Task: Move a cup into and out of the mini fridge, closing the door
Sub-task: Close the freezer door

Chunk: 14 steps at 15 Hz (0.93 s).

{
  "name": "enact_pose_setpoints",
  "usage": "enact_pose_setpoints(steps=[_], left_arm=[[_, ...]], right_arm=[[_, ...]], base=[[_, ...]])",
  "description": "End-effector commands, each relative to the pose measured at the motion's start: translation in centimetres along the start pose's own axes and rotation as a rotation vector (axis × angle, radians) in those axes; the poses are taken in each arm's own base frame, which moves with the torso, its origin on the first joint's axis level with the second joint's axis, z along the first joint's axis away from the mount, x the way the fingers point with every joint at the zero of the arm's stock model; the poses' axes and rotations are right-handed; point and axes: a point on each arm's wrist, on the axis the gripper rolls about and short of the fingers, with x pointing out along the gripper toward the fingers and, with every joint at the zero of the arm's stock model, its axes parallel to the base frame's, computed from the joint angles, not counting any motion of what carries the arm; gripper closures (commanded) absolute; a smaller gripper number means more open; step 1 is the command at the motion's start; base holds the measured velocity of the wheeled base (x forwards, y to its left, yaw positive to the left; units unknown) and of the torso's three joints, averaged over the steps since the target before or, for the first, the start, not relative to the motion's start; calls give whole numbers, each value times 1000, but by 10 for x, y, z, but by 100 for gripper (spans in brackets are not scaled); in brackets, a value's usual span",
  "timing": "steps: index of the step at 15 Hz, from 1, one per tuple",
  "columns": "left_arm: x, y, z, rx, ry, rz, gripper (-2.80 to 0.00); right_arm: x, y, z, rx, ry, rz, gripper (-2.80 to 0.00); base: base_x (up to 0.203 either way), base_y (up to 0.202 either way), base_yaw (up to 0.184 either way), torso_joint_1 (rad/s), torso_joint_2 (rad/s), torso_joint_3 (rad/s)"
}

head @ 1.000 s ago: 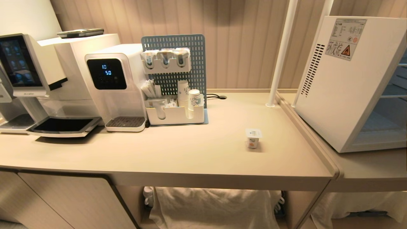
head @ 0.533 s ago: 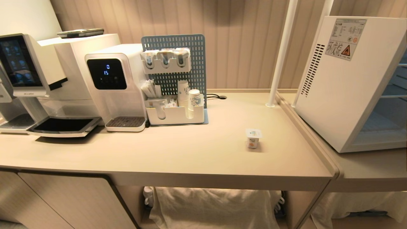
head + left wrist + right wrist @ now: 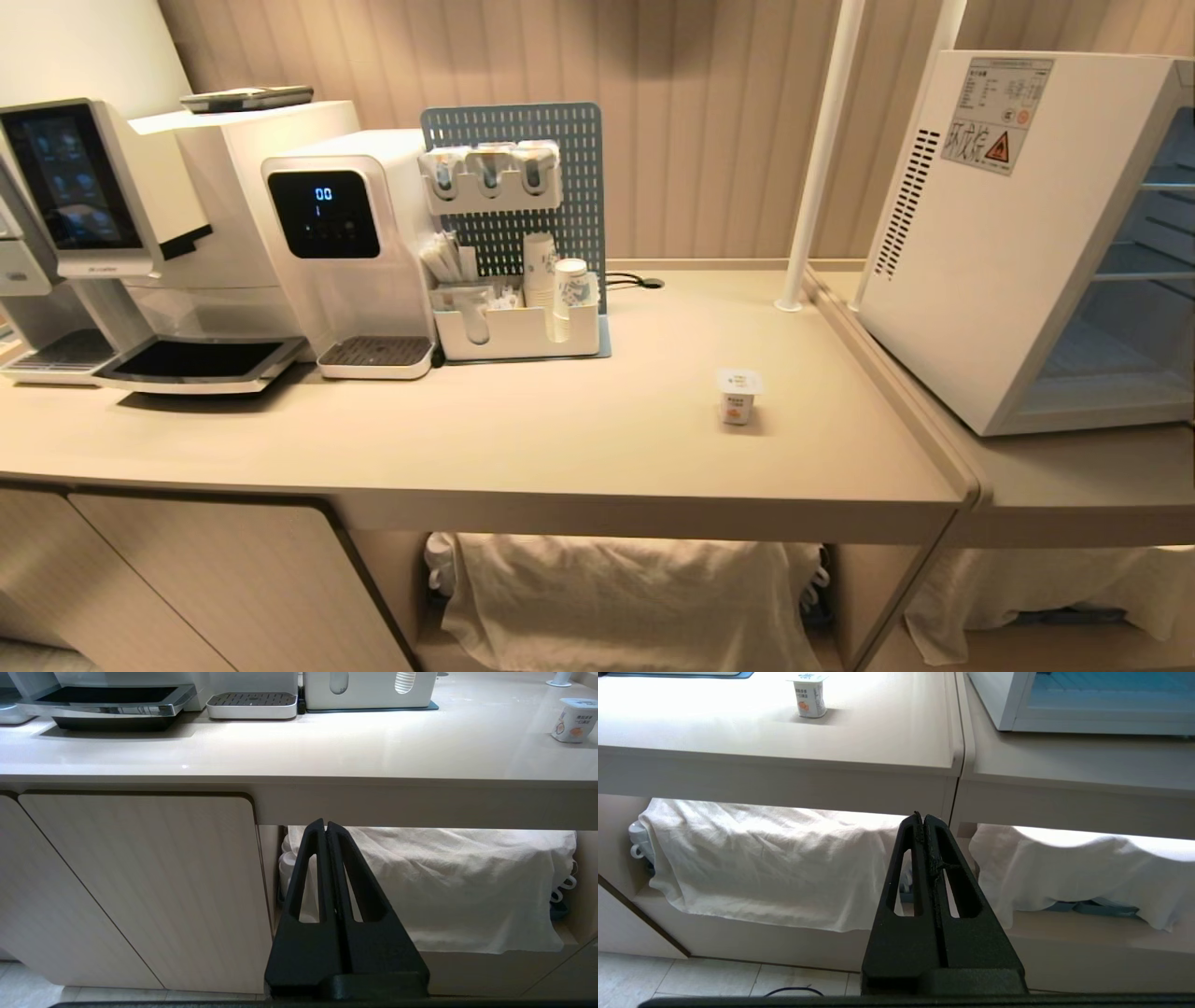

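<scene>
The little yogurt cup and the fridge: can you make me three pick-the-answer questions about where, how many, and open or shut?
1. Where is the cup?
A. on the counter
B. inside the mini fridge
C. in a gripper

2. How many white dispenser pockets hang on the blue pegboard?
A. one
B. three
C. five

3. How is the left gripper?
A. wide open
B. shut on the cup
C. shut and empty

Answers:
1. A, the cup stands alone on the counter, left of the fridge.
2. B, three sit side by side on the board.
3. C, its fingers meet below the counter edge with nothing between; the right gripper looks the same.
</scene>
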Motion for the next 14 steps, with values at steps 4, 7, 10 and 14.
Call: enact_pose_setpoints(steps=[4, 7, 10, 14], left_arm=[[0, 0, 0, -1, -2, 0, 0], [0, 0, 0, -1, -2, -1, 0], [0, 0, 0, -1, -2, -1, 0], [0, 0, 0, -1, -2, 0, 0]], right_arm=[[0, 0, -1, 1, 0, 2, 0], [0, 0, -1, 1, 0, 2, 0], [0, 0, 0, 1, -1, 2, 0], [0, 0, -1, 1, 0, 2, 0]], base=[[0, 0, 0, 0, 0, 0], [0, 0, 0, 0, 0, 0], [0, 0, 0, 0, 0, 0], [0, 0, 0, 0, 0, 0]])
